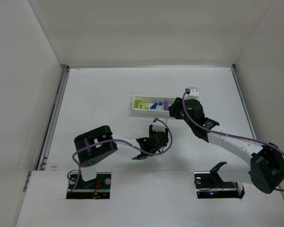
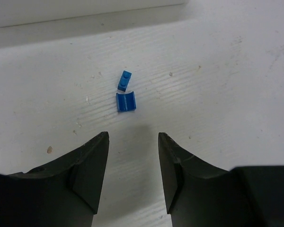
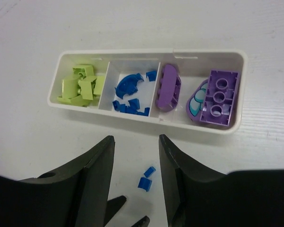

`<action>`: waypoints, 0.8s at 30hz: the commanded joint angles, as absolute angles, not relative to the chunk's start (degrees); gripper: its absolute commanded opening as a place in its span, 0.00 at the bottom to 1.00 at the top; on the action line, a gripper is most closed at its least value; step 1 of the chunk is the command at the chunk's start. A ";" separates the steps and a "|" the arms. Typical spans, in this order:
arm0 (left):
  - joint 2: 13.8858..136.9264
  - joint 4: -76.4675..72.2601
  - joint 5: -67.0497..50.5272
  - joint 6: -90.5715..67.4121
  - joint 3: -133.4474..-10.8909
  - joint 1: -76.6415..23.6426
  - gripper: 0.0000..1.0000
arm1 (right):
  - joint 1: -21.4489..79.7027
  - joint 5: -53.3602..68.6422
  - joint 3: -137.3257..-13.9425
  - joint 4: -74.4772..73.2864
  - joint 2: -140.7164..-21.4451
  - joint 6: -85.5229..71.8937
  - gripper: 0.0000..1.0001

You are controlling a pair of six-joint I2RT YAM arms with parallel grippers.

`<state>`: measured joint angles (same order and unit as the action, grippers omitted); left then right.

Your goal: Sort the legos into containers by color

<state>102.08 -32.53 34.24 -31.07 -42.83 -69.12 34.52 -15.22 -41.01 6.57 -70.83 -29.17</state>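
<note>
Two tiny blue legos [image 2: 125,81] [image 2: 126,101] lie side by side on the white table, just ahead of my left gripper [image 2: 132,135], which is open and empty. The same pair [image 3: 149,171] [image 3: 144,183] shows in the right wrist view between the tray and the left fingertips [image 3: 116,203]. The white containers tray [image 3: 146,124] holds lime-green legos [image 3: 80,85] at the left, blue legos [image 3: 128,92] in the middle and purple legos [image 3: 217,97] at the right. My right gripper [image 3: 136,138] hovers open and empty near the tray's right end [image 1: 173,109].
The tray [image 1: 134,105] lies mid-table, with the left gripper [image 1: 158,132] just in front of it. White walls enclose the table on the left, back and right. Both arm bases sit at the near edge.
</note>
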 commanded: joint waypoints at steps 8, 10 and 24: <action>107.05 -31.46 37.97 -25.66 -49.04 -67.02 0.38 | 34.41 -14.68 -35.51 13.36 -66.09 -32.43 0.48; 107.93 -31.46 37.71 -25.14 -49.74 -66.49 0.37 | 34.41 -14.59 -35.51 13.62 -66.18 -32.43 0.48; 104.17 -32.16 37.27 -23.38 -48.44 -67.01 0.14 | 33.44 -14.77 -34.54 14.24 -65.65 -32.52 0.48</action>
